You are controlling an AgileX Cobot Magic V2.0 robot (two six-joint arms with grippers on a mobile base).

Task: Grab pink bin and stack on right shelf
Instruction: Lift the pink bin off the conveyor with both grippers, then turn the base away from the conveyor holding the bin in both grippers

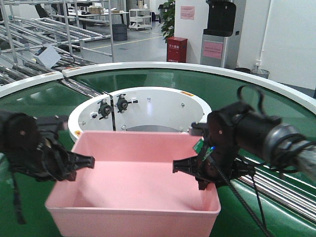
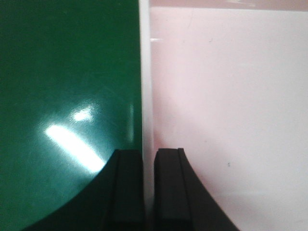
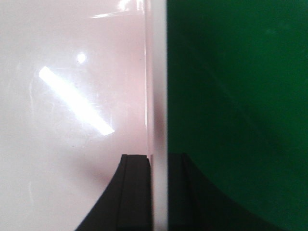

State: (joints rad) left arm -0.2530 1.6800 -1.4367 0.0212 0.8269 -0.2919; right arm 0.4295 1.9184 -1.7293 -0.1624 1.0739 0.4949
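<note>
A: Step in hand?

B: Grasp looks made; lift unconfirmed. Pink bin (image 1: 138, 168) sits low centre in the front view, on the green table (image 1: 163, 79), just in front of the white hub (image 1: 163, 111). Left gripper (image 1: 88, 161) is on its left wall, right gripper (image 1: 178, 167) on its right wall.

A: Fingers?

B: Left wrist view: two black fingers (image 2: 126, 192) straddle the wall's rim (image 2: 147, 96), one on the table side, one inside the bin. They pinch it with no gap showing. Right wrist view is the same: fingers (image 3: 137, 192) clamp the rim (image 3: 158, 96). The outer one is dark against the green and hard to outline.

A: Bin off the table?

B: Cannot tell. The bin's base is cut off at the bottom of the front view, and the wrist views show no contact line. Possibly resting.

A: Next move?

B: My reading: raise both arms together, level and at equal pace, so the thin walls don't flex out of the pinch. Then carry toward the right, clear of the hub.

A: The right shelf?

B: Not in any view. Only grey pipe racks (image 1: 59, 24) in the far left background, and those are not the target. Deck height and free space are unknown, so placing can't be planned from here.
</note>
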